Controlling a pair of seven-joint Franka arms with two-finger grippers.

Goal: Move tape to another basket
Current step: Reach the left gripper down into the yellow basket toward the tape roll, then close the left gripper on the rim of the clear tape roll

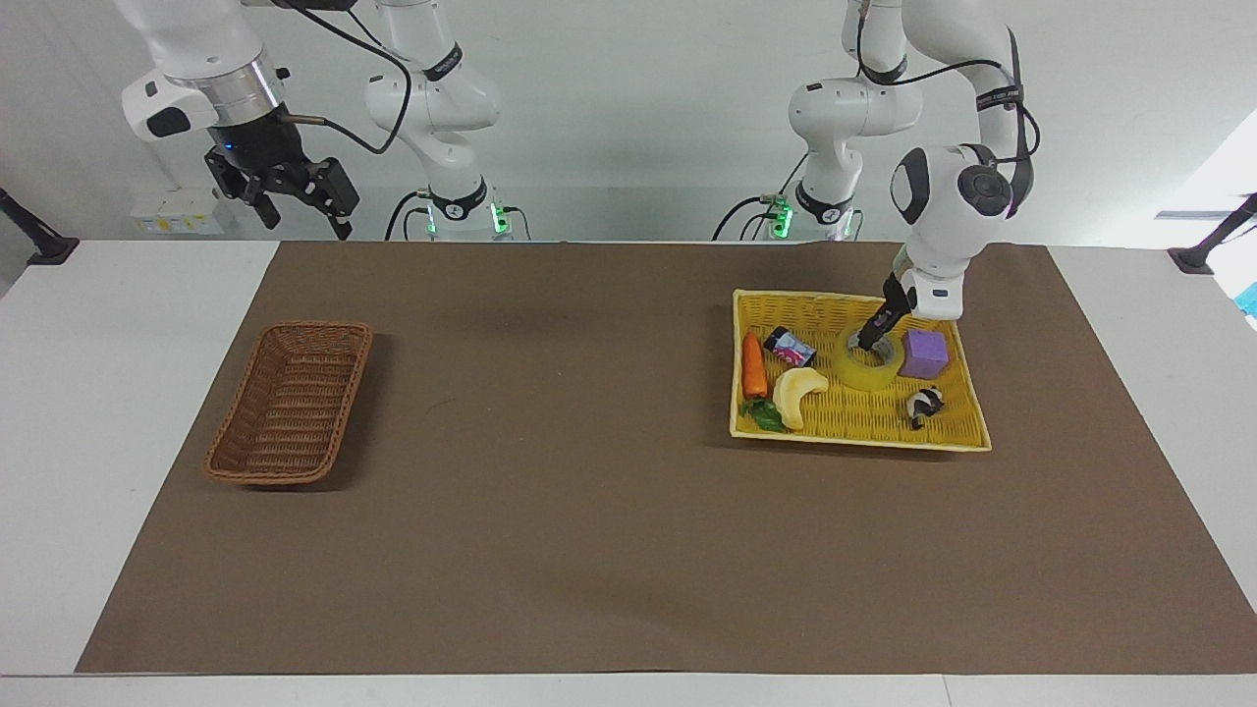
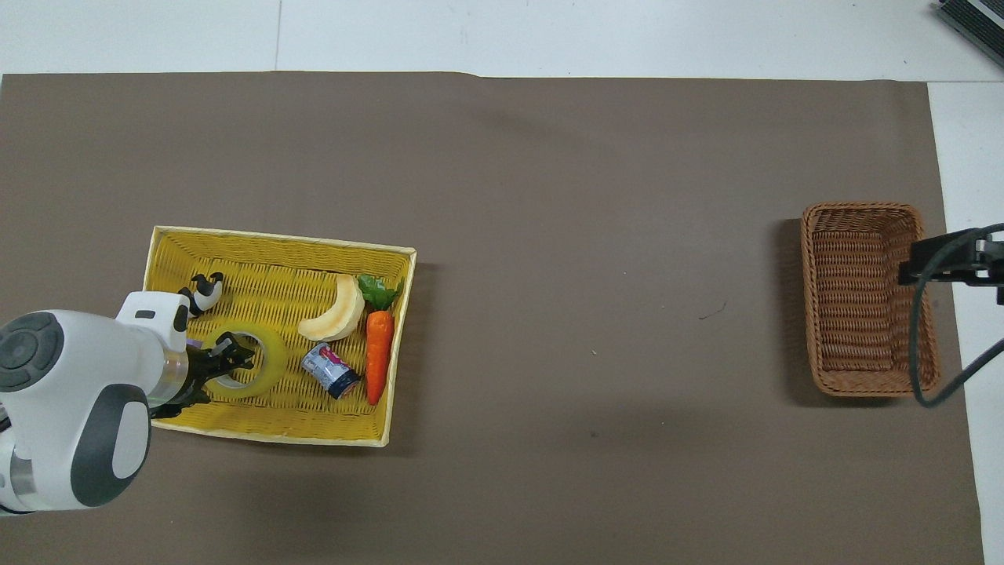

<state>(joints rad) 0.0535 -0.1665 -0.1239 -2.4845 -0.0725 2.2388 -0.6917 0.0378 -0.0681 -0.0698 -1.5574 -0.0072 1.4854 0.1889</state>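
**At the tape in the yellow tray**

My left gripper point(image 1: 869, 343) is down at the tape point(image 1: 868, 365), its tips at the roll's rim and core; they stand well apart; I cannot tell whether they grip. The tape lies in the yellow tray point(image 1: 957, 432), between the purple block point(image 1: 924, 353) and the small can point(image 1: 790, 347). My right gripper point(image 1: 295, 196) waits, open, high above the brown basket's point(image 1: 291, 403) end of the table.

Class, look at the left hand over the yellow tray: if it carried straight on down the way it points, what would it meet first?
Most likely the tape: the left hand points down at the roll's rim and core hole in the yellow tray. Whether it is touching yet is unclear.
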